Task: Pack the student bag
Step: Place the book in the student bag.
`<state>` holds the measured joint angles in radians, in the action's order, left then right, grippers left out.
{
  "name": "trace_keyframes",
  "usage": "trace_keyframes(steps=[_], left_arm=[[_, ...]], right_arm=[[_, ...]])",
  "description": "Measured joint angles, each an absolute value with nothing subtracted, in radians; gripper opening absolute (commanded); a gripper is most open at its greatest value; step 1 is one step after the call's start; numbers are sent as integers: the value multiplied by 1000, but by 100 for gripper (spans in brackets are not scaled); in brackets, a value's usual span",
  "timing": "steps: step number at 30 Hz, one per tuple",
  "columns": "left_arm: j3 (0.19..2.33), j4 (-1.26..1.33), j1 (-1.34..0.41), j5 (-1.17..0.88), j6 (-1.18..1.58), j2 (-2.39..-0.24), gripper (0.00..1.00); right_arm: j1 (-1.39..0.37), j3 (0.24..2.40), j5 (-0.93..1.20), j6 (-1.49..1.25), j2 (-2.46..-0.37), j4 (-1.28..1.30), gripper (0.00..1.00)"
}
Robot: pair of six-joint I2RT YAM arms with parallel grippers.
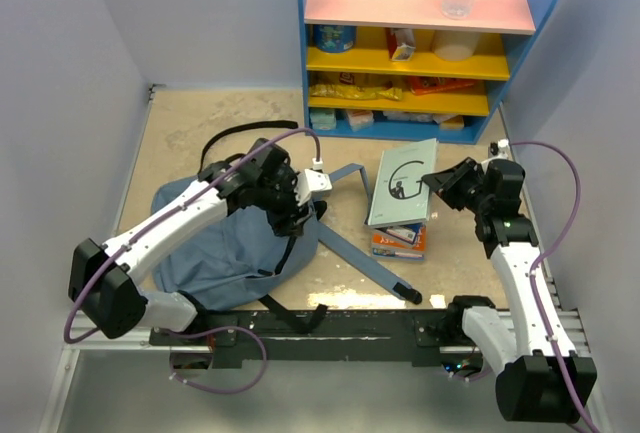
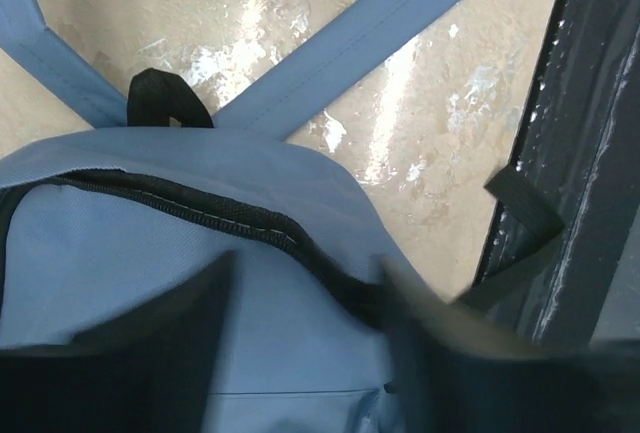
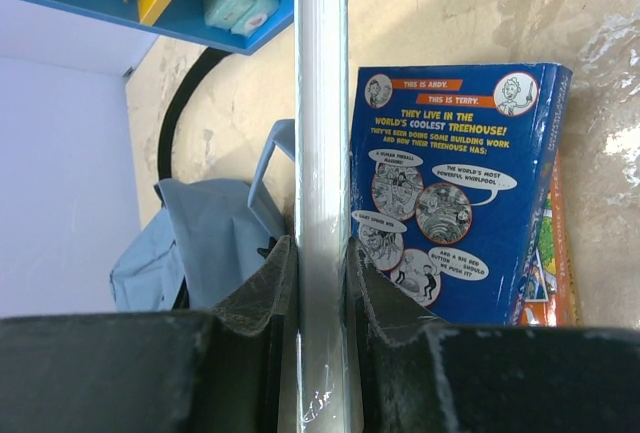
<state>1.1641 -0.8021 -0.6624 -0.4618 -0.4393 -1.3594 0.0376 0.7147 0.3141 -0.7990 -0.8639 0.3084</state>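
Observation:
The student bag (image 1: 225, 243), grey-blue fabric, lies at the left of the table with its padded straps (image 1: 365, 263) spread to the right. My left gripper (image 1: 290, 215) is down on the bag's top edge. In the left wrist view its blurred fingers (image 2: 150, 353) stand apart on either side of the bag fabric (image 2: 290, 303), just below the black zipper (image 2: 200, 215); the left gripper (image 2: 305, 353) is open. My right gripper (image 1: 445, 181) is shut on a thin pale-green book (image 1: 405, 183), held tilted above a stack of books (image 1: 400, 241). The right wrist view shows that book edge-on (image 3: 322, 103) between the right gripper's (image 3: 322, 263) jaws.
A blue shelf unit (image 1: 420, 53) with yellow and pink boards holds packets and two bottles at the back. A blue comic book (image 3: 450, 193) tops the stack. The black base rail (image 1: 350, 325) runs along the near edge. Walls close in left and right.

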Motion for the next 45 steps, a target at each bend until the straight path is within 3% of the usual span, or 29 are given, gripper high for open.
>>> trace_keyframes(steps=[2, 11, 16, 22, 28, 45], left_arm=[[1155, -793, -670, -442, -428, -1361, 0], [1158, -787, -682, -154, -439, -1345, 0], [1191, -793, -679, -67, -432, -1244, 0], [1130, -766, -673, -55, -429, -1005, 0], [1010, -735, -673, -93, -438, -828, 0], [967, -705, -673, -276, -439, -839, 0]], right_arm=[[38, 715, 314, -799, -864, 308, 0], [33, 714, 405, -826, -898, 226, 0], [-97, 716, 434, -882, -958, 87, 0], [-370, 801, 427, -926, -1102, -6, 0], [-519, 864, 374, -980, -1210, -82, 0], [-755, 973, 162, -1124, -1559, -136, 0]])
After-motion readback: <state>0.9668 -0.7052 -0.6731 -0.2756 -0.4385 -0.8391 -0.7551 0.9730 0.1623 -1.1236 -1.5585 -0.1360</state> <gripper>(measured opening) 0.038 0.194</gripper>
